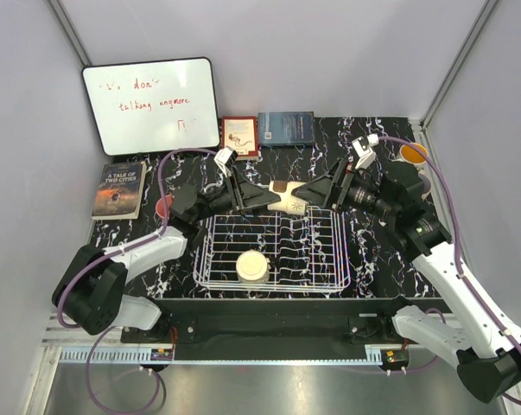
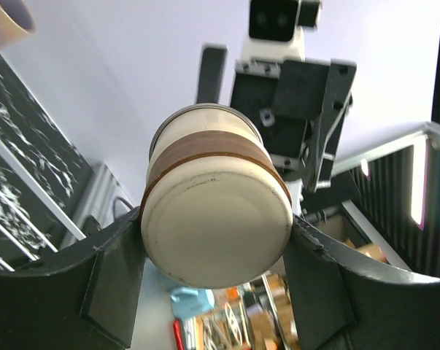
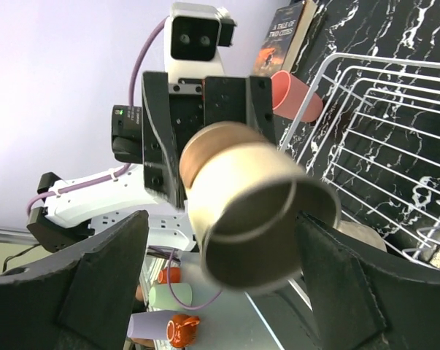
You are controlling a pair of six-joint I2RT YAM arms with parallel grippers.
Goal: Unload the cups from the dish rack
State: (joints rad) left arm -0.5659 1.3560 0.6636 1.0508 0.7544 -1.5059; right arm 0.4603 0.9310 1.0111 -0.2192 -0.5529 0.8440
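Black table [image 1: 377,251]; cream cup [image 1: 289,199] clamped in left claw [image 1: 274,199], above dish rack [image 1: 312,259].

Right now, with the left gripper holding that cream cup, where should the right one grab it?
Grip the wall of the cream cup just behind its open mouth, coming straight in from the right. It lies sideways, mouth toward the right gripper, whose open fingers flank it; the left gripper occupies the base end.

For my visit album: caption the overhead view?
By the white dish rack, the left gripper holds a cream cup out to the open right gripper.
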